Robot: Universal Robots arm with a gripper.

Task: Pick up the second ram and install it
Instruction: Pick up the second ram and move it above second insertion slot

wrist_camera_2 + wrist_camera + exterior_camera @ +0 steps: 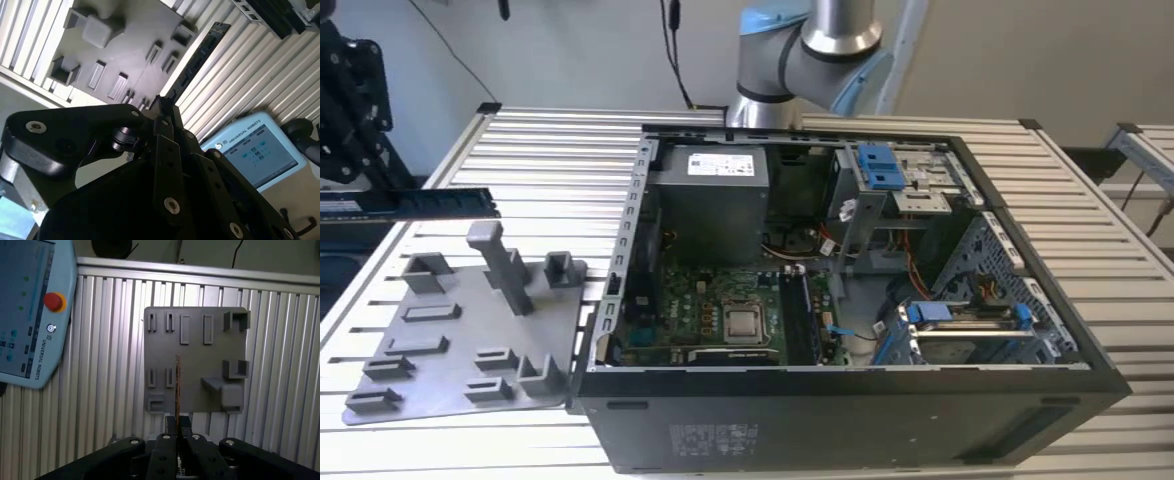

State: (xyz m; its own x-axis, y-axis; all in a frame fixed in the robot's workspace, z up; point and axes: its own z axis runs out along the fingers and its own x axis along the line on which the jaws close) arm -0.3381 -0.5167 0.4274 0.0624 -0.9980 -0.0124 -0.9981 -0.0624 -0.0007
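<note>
I have my gripper clenched on the second ram, held above the grey holder tray, teach pendant near, bare slatted desk between, open computer case well apart

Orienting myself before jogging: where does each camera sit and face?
Exterior view: off the arm, raised, looking down into the open black computer case; the arm's silver-blue joint shows behind it.
First wrist view: on the wrist, facing down past the black gripper onto the grey plastic holder tray.
Second wrist view: on the wrist, slanting along the gripper's linkage.
Shared: all three show the tray and the long dark green-black memory board that the gripper clamps.
</note>
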